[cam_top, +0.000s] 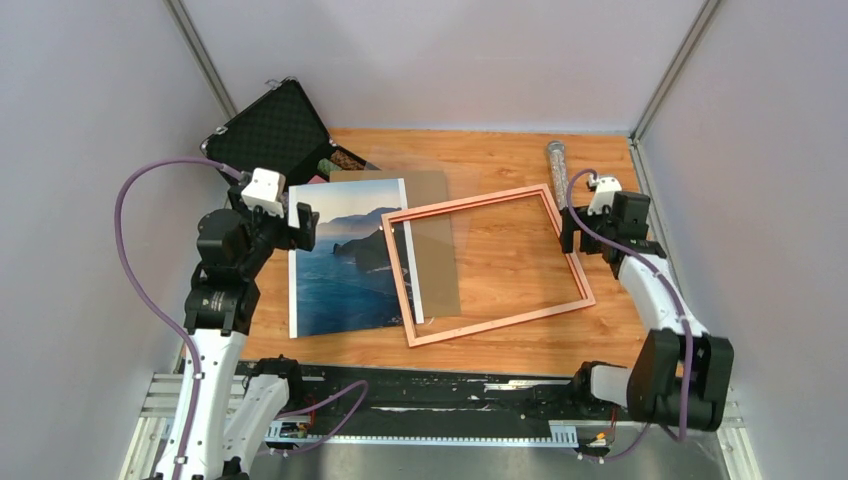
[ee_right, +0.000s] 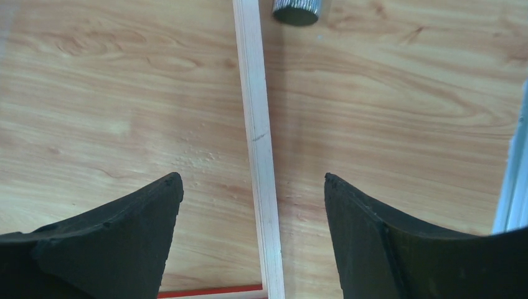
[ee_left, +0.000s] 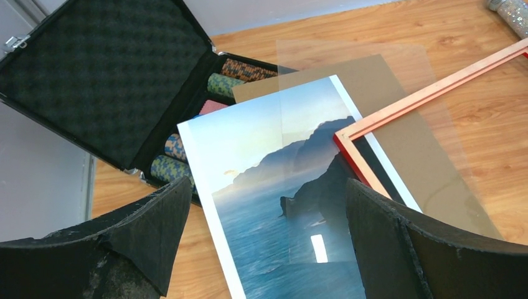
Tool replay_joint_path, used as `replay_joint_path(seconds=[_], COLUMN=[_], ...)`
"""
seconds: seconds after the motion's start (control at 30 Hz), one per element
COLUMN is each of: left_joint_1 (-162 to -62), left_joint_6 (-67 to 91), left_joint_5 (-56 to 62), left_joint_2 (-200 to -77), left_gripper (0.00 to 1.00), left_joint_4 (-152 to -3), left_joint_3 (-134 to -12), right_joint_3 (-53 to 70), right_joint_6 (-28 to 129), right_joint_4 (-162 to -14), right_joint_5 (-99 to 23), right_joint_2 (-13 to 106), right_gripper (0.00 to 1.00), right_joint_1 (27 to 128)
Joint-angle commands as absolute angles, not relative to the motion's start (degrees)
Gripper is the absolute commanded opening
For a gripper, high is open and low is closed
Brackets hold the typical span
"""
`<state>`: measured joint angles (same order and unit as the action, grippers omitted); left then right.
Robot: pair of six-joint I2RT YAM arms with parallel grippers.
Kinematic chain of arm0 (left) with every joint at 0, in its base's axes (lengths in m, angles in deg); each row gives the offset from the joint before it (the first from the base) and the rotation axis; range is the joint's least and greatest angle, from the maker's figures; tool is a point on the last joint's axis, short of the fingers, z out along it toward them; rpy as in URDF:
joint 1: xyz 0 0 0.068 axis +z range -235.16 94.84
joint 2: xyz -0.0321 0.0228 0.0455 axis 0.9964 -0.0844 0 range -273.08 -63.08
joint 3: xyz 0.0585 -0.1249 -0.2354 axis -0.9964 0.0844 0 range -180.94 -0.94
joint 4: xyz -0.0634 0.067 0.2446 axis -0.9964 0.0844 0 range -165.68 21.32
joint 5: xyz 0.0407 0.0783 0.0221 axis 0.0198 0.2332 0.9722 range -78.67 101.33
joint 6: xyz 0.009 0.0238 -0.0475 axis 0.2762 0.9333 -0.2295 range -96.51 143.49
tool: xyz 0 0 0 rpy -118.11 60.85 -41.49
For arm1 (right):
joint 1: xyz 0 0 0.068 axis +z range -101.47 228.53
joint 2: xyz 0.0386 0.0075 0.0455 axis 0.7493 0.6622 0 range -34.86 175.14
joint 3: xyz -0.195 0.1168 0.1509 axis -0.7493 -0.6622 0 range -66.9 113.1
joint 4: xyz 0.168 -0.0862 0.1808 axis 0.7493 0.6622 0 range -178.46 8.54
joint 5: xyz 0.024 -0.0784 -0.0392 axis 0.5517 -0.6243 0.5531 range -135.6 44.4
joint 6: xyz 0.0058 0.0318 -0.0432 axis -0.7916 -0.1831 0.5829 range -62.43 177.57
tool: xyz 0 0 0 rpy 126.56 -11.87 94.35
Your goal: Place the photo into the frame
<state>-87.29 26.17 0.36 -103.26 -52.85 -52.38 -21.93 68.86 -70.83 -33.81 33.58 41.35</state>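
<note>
1. Top external view: the photo (cam_top: 345, 262) lies face up on the table (cam_top: 490, 150), left of centre and outside the frame (cam_top: 500, 320). The frame's copper face is up, and its left rail overlaps the print's right edge.
2. A brown backing board (cam_top: 440, 280) and a clear sheet (ee_left: 398, 68) lie at that overlap.
3. An open black case (cam_top: 270, 125) holding chip stacks (ee_left: 227, 84) sits at the photo's far corner.
4. The left gripper (cam_top: 300, 228) hovers above the photo's left part, jaws released and holding nothing.
5. The right gripper (ee_right: 254, 177) straddles the frame's right rail with its jaws apart, clear of the wood. A glitter tube (cam_top: 555, 165) lies near.
</note>
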Motion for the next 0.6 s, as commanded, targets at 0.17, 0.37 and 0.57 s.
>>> replay_joint_path(seconds=[0.17, 0.37, 0.57], left_joint_1=[-87.18, -87.25, -87.20], left_joint_6=[26.17, 26.44, 26.64], left_joint_5=[-1.72, -2.25, -2.35], left_joint_2=[-102.95, -103.31, -103.52], left_gripper=[1.00, 1.00, 1.00], left_joint_4=[-55.69, -56.09, -56.25], left_joint_3=[-51.55, -51.15, -50.87], right_joint_3=[-16.60, -15.44, -13.79], right_joint_6=[74.66, 76.69, 78.45], right_joint_4=[-70.70, -70.44, -70.41], right_joint_5=[-33.12, -31.24, -29.30], right_joint_2=[46.22, 52.67, 57.36], right_gripper=[0.71, 0.63, 0.55], right_joint_1=[41.50, 41.50, 41.42])
